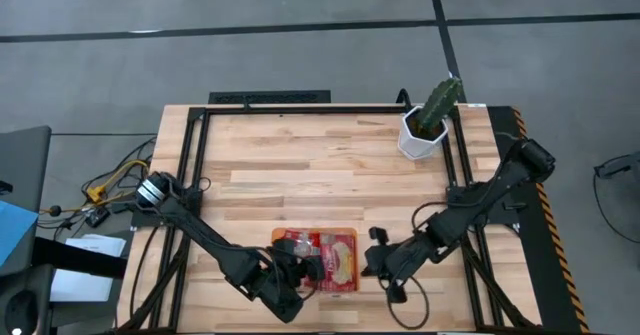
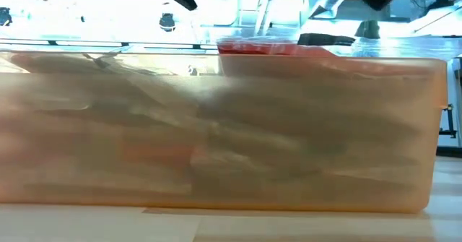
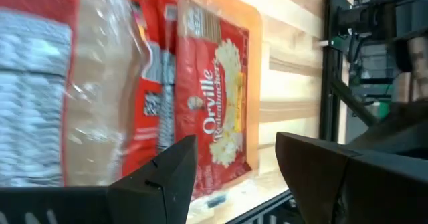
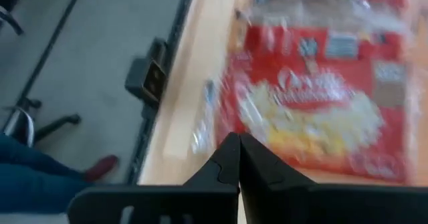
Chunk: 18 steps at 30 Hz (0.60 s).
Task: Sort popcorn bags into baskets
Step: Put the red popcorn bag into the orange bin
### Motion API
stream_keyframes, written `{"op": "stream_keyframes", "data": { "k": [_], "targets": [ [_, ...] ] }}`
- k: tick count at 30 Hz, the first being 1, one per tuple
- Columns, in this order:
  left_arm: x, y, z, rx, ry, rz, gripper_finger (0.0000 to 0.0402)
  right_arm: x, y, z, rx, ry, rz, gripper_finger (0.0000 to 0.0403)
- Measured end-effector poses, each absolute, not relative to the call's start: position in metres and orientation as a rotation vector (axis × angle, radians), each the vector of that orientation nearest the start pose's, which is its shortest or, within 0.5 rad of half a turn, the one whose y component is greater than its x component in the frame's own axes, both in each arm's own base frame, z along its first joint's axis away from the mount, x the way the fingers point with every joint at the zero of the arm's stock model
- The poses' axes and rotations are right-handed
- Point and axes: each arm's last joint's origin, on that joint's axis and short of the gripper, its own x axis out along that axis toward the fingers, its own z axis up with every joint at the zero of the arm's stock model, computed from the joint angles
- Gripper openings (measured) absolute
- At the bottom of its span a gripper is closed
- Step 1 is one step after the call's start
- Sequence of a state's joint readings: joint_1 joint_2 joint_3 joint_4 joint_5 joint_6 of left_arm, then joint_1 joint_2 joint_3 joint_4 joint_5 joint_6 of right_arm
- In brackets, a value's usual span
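— High view, entry: where do the popcorn bags (image 1: 330, 255) sit?
— In the orange tray (image 1: 352, 234), at the table's (image 1: 300, 165) 6 o'clock edge; one bag (image 3: 217, 103) lies face up with its label readable.
— Left gripper (image 1: 300, 272)?
— At 7 o'clock of the tray, over its near corner, fingers (image 3: 157, 184) spread, nothing held.
— Right gripper (image 1: 376, 258)?
— At 3 o'clock, just beside the tray; fingers (image 4: 224, 164) pressed together, nothing between them.
— Anything else?
— Potted cactus (image 1: 432, 115) toward 1 o'clock, well apart.

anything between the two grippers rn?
Yes: in the high view the orange tray of popcorn bags sits between the left gripper and the right gripper.
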State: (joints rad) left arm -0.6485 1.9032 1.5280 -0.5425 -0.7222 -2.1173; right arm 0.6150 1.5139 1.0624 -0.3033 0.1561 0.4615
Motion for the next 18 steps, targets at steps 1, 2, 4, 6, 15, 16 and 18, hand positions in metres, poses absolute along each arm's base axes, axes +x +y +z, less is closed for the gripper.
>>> {"op": "stream_keyframes", "data": {
  "k": [1,2,4,6,15,16,18],
  "targets": [
    [0.336,-0.231,0.251,-1.427,0.319,0.71,0.019,0.271,0.182,0.245,0.155,0.779,0.256,0.0018],
    [0.335,-0.23,0.253,-1.416,0.321,0.71,0.019,0.273,0.181,0.24,0.148,0.795,0.249,0.0019],
    [0.333,-0.228,0.255,-1.39,0.319,0.716,0.019,0.275,0.18,0.23,0.136,0.837,0.245,0.0022],
    [0.332,-0.229,0.255,-1.385,0.311,0.713,0.019,0.284,0.182,0.224,0.155,0.829,0.259,0.0024],
    [0.33,-0.232,0.254,-1.354,0.322,0.708,0.019,0.298,0.188,0.185,0.118,0.922,0.264,0.0016],
    [0.329,-0.233,0.254,-1.353,0.324,0.707,0.019,0.3,0.187,0.181,0.117,0.928,0.259,0.0017],
    [0.329,-0.233,0.254,-1.352,0.325,0.708,0.019,0.304,0.185,0.177,0.12,0.927,0.249,0.0023]
  ]
}}
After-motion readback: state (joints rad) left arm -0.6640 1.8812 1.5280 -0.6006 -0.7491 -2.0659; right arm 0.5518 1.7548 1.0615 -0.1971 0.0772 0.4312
